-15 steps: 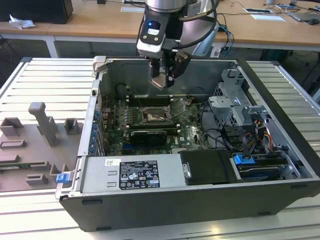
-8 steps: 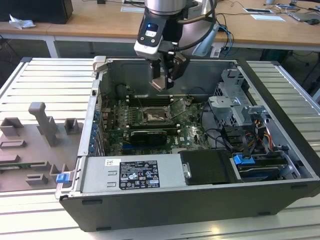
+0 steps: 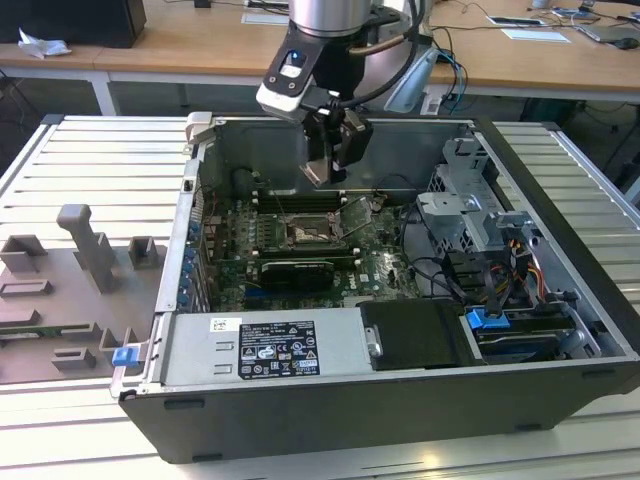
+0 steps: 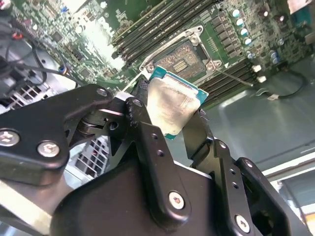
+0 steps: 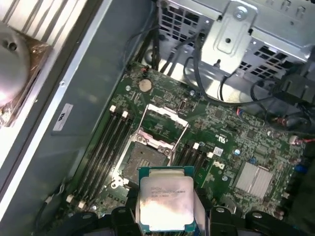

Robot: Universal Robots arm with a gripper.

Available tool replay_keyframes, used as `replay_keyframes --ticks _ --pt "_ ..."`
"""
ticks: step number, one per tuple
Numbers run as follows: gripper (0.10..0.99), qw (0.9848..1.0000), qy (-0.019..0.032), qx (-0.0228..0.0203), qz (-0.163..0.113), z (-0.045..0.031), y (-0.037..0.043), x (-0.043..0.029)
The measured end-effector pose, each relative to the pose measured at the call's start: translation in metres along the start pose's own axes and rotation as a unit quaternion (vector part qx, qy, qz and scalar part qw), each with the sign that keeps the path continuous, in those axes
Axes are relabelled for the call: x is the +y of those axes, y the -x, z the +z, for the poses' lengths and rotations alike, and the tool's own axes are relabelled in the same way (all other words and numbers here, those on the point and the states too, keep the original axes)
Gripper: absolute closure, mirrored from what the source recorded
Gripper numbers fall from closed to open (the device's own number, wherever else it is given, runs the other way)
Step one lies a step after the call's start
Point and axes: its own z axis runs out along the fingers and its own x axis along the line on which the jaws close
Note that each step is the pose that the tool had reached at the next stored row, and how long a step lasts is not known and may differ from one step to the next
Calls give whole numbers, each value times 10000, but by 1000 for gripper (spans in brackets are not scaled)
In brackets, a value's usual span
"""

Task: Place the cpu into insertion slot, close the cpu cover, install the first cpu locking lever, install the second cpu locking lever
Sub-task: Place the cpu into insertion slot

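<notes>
Gripper (image 3: 320, 173) hangs over the green motherboard (image 3: 385, 268) inside the open computer case (image 3: 560, 205). Its fingers (image 4: 140, 128) are clamped on opposite edges of the cpu (image 5: 165, 204). The cpu is held clear of the board, with its metal top facing both wrist views. The insertion slot (image 5: 145, 162) lies bare with its contact grid exposed. The cpu cover (image 5: 166, 124) stands swung up on its hinge beside the slot. Memory slots (image 5: 106, 142) run alongside the socket.

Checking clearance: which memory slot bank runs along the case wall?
The bank next to the grey case wall; the other bank lies across the insertion slot, partly behind the cpu in the gripper.
</notes>
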Motion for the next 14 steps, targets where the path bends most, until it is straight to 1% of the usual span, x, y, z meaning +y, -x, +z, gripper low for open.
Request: replay_keyframes --ticks 3,5,7,8,12,14 --pt "561 9998 2 -18 222 27 1 -2" --pt "561 9993 3 -31 386 44 1 -4" --pt "561 9977 8 -55 669 86 2 -8" --pt "561 9967 9 -66 807 139 1 -11" --pt "561 9966 10 -67 823 278 -72 10" --pt "561 9947 13 -85 1029 329 -73 7"
